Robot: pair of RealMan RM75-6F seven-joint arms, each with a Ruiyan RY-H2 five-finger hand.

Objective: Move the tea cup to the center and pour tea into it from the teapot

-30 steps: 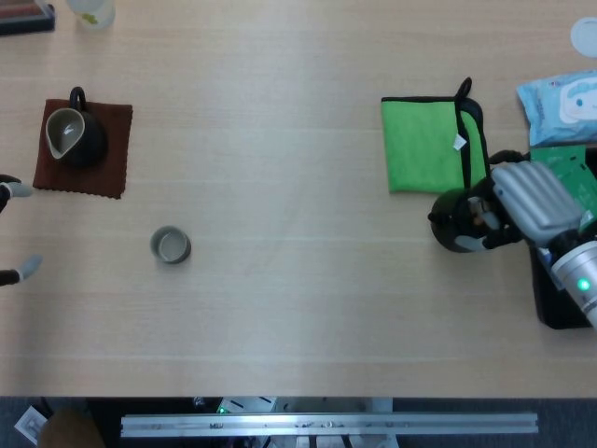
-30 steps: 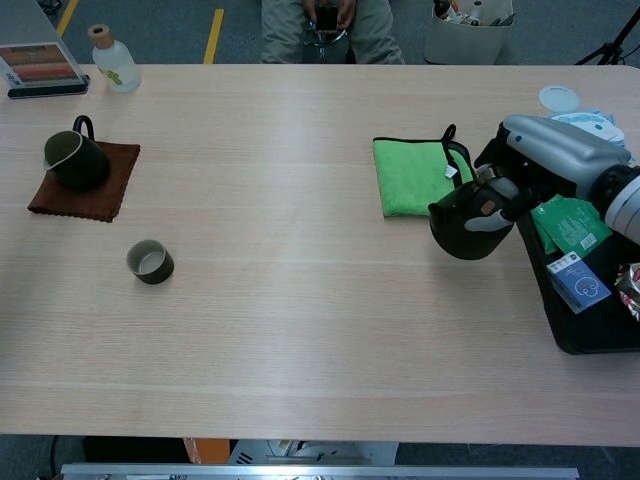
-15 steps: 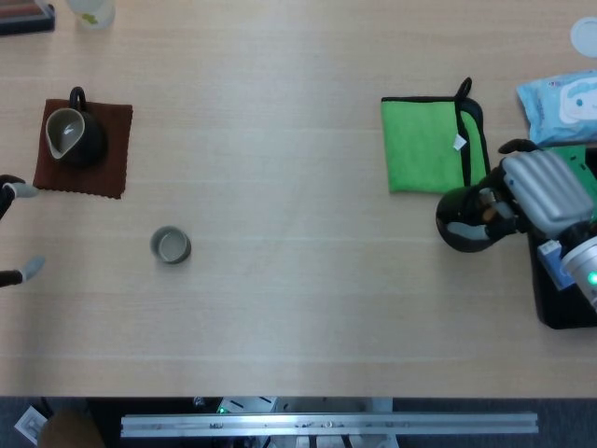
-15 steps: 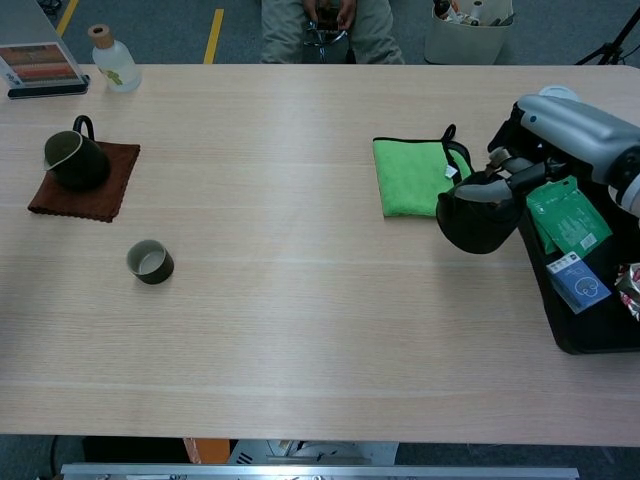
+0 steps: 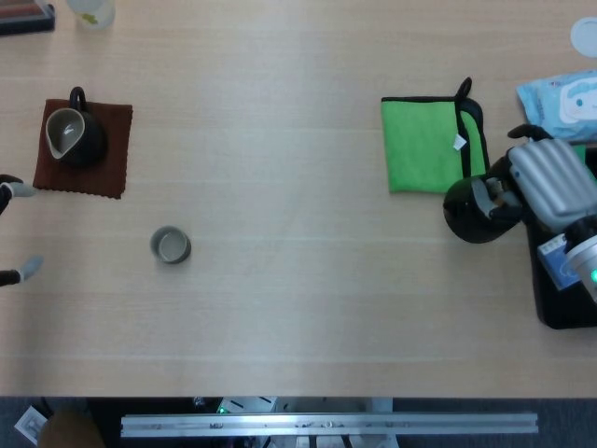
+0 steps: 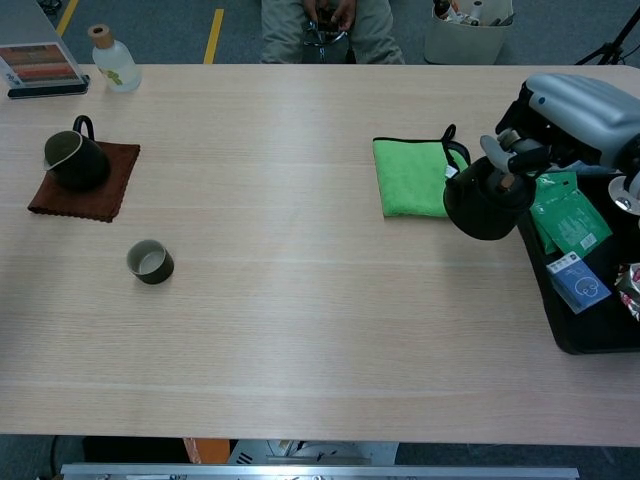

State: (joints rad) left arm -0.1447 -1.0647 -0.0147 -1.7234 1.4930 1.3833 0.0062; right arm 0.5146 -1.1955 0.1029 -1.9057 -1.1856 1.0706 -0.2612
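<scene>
The small grey-green tea cup (image 5: 171, 245) (image 6: 150, 261) stands upright on the left part of the table, alone. The black round teapot (image 5: 476, 217) (image 6: 483, 203) is at the far right, upright, beside the green cloth's near right corner. My right hand (image 5: 552, 189) (image 6: 575, 108) grips it from the right, fingers curled over its top and handle. Whether the pot rests on the table I cannot tell. Only the fingertips of my left hand (image 5: 13, 190) show at the left edge of the head view, spread apart and holding nothing.
A green cloth (image 5: 429, 145) (image 6: 412, 175) lies left of the teapot. A black tray (image 5: 560, 313) (image 6: 570, 325) with packets sits at the right edge. A dark pitcher (image 5: 73, 133) (image 6: 72, 160) stands on a brown mat (image 5: 112, 154) at far left, a bottle (image 6: 110, 60) behind it.
My right hand has carried the teapot to the right and slightly away from me, and the pot has come from tilted to upright. The cup and left hand have not moved.
</scene>
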